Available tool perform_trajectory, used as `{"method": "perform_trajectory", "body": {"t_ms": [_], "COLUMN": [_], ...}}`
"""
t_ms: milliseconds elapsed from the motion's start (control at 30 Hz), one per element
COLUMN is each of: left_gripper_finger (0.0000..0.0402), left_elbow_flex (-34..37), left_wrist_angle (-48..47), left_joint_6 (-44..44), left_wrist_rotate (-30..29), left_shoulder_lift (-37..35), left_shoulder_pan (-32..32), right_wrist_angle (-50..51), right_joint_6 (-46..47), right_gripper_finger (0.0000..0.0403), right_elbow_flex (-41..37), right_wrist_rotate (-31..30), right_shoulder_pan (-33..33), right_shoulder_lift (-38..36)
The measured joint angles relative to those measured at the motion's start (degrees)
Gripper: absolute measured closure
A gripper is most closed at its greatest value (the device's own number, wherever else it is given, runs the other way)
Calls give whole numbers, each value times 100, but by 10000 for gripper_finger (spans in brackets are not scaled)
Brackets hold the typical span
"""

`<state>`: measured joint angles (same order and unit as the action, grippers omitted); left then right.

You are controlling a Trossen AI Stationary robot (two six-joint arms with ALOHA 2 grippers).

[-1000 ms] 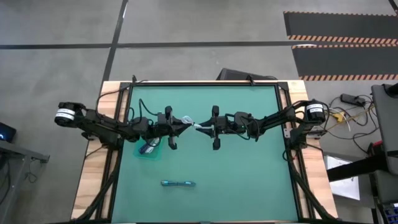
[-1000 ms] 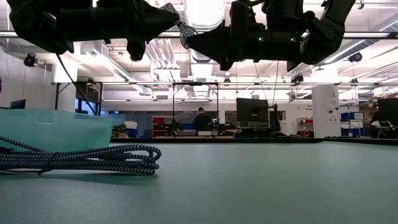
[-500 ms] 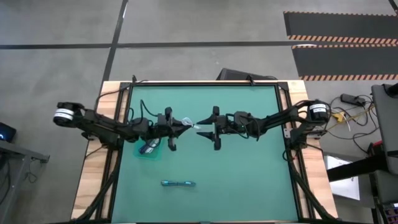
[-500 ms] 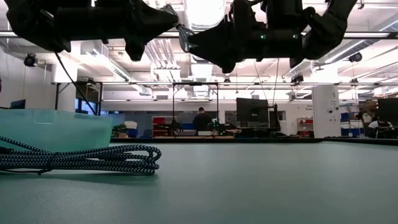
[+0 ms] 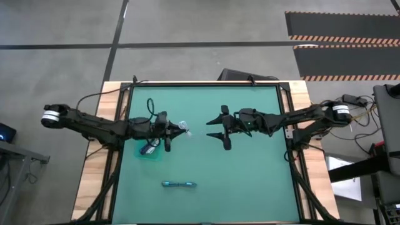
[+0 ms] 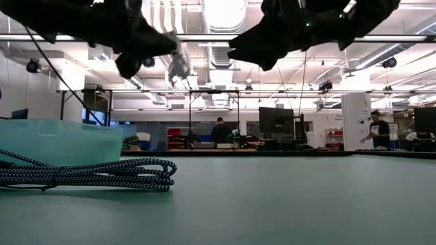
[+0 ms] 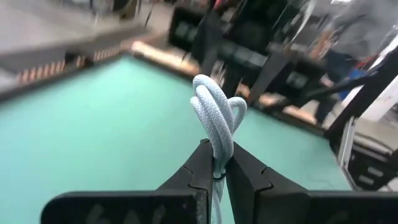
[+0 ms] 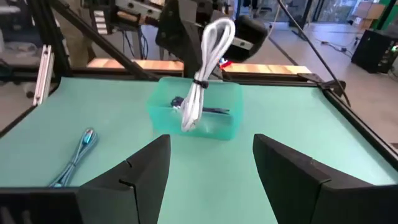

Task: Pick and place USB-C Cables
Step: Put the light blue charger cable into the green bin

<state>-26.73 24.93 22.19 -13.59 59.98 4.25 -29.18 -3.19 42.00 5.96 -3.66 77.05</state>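
i see my left gripper (image 7: 217, 167) raised over the table, pinching a white cable bundle (image 7: 214, 115); my right gripper (image 8: 211, 163) hangs opposite, fingers spread wide, no readable writing

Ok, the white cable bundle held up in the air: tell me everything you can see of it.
The white cable bundle is a thin braided-looking cord folded into a few long loops and cinched near its middle by a small dark tie. The left gripper is shut on it, the looped end sticking out past the fingertips. It hangs clear of the table, near the clear teal tub, its lower end showing in front of the tub in the right wrist view. The open right gripper is apart from it.
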Motion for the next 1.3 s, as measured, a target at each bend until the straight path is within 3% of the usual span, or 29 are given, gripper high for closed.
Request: {"method": "perform_trajectory", "body": {"t_ms": [267,567,800,1033,1300], "left_gripper_finger": [391,391,391,391,391], "left_elbow_flex": [-944,-2477,-3173,-3495,-3511], "left_wrist_angle": [-3727,-7207,-8750,-9908,-10445], "left_joint_6": [1159,1723,1952,1950,1650], "left_wrist_rotate": [-35,-39,8,512,566], "left_shoulder_lift": [-542,-148,552,1299,1891], "left_shoulder_pan": [0,-13,-37,-299,-739], "right_wrist_angle": [641,862,926,998,1173], "right_joint_6": [-224,-355,-397,-397,-395], "right_gripper_finger": [182,182,182,182,182], "right_elbow_flex": [-4,-15,-15,-15,-15], "right_wrist_rotate": [-133,-299,-308,-308,-308], "right_shoulder_pan": [-9,-11,-11,-12,-12], "right_shoulder_lift": [-517,-612,-623,-623,-623]}}
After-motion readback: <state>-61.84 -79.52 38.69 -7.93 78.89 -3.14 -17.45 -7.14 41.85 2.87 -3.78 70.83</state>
